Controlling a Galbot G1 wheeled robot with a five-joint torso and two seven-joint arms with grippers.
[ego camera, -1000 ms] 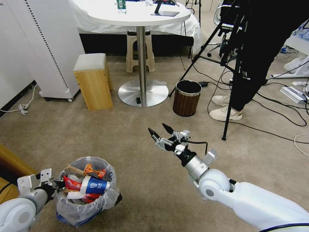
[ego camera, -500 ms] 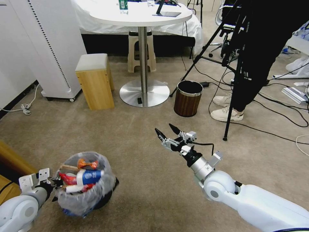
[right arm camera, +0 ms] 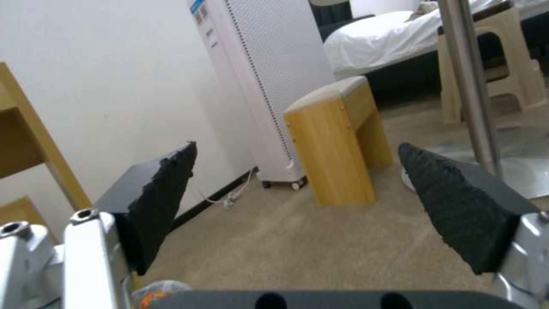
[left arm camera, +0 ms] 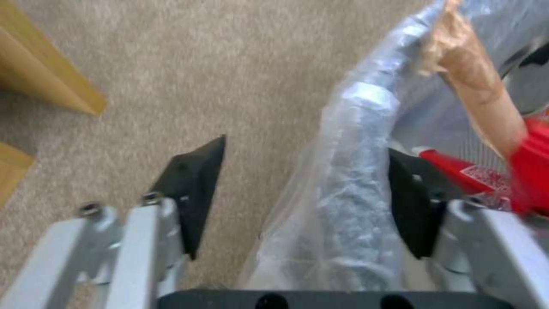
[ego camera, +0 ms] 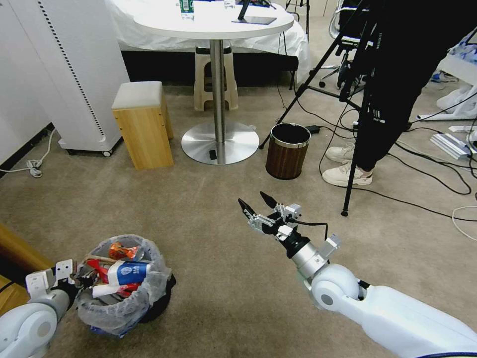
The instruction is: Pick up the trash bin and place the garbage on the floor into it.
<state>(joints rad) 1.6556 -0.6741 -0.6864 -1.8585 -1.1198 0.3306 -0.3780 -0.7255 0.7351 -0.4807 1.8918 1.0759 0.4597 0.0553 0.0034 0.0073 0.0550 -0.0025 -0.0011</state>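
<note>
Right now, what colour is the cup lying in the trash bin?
Blue and white cup, in the trash bin; head view.

beige carpet floor (ego camera: 208,199) under trash bin (ego camera: 121,303)

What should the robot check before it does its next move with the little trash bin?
1. Left gripper around the rim of the trash bin: fingers straddle the bag-covered rim but stand apart, so no grip. Not ok if it means to lift.
2. Bin resting on the floor: looks set down, leaning a little. Cannot tell if steady.
3. Garbage inside the bin: cups and red packets piled in it. Ok.
4. Right gripper free: open, holding nothing, above the carpet. Ok.
5. Carpet around the bin free of litter: none seen in the head view. Ok.
</note>
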